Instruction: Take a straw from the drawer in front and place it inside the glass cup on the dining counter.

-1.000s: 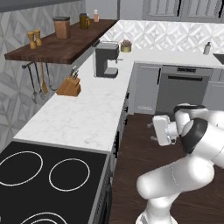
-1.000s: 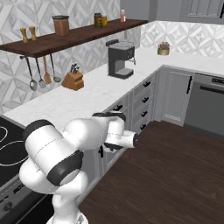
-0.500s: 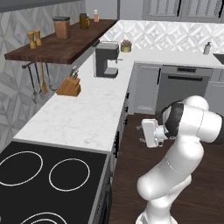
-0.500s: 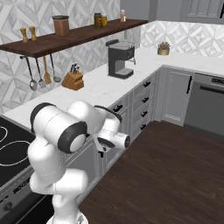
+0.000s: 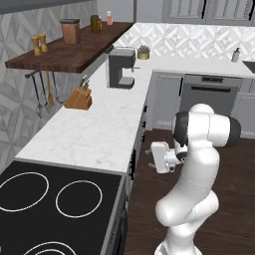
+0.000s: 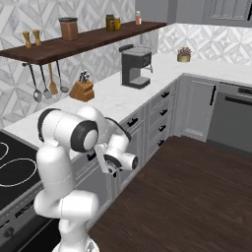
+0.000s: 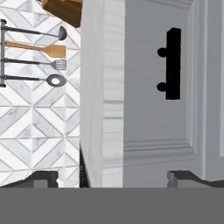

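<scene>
My gripper is open, its two dark fingertips set wide apart with nothing between them. It faces a shut grey drawer with a small dark handle, just under the white marble counter edge; this view is rolled on its side. From the left base camera the hand hangs low beside the cabinet fronts, a short gap away from them. The right base camera shows the hand close to the cabinet, below the counter. The straw, the glass cup and the dining counter are out of view.
A black stove stands beside the counter just left of the drawer. A knife block and a coffee machine stand on the counter. Utensils hang on the wall. Dark wood floor stretches open to the right.
The arm has swung left and down toward the cabinet fronts. The hand has come from out over the floor to close in front of the drawer.
</scene>
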Motion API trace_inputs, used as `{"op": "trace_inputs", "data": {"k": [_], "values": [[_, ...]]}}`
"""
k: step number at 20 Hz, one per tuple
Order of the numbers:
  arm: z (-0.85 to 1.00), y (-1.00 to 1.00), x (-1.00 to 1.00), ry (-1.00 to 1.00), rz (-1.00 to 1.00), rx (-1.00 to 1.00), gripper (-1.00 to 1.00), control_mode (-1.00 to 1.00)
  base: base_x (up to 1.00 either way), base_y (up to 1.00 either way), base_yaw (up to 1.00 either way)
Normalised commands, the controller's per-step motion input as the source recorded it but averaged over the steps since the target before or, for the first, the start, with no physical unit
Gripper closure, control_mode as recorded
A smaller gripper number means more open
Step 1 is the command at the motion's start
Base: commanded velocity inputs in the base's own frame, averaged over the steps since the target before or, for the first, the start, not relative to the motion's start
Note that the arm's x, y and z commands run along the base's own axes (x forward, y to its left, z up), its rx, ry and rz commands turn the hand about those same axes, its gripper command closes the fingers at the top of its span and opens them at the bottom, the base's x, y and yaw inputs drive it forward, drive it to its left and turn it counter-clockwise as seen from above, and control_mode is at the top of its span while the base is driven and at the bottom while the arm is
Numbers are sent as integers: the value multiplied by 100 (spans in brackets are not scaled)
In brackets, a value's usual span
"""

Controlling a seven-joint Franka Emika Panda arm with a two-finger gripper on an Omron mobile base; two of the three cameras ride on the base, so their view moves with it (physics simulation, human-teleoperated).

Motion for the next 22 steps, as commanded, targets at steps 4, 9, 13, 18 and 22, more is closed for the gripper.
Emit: {"op": "trace_inputs", "data": {"k": [4,9,13,18,22], "values": [[-27,30,0,0,5,1,-100,-100,0,0,0],[-24,12,9,0,5,3,-100,-100,0,0,0],[-22,13,9,-2,3,2,-100,-100,0,0,0],[-14,17,21,-4,3,3,-100,-100,0,0,0],[-18,11,33,-1,0,2,-100,-100,0,0,0]]}}
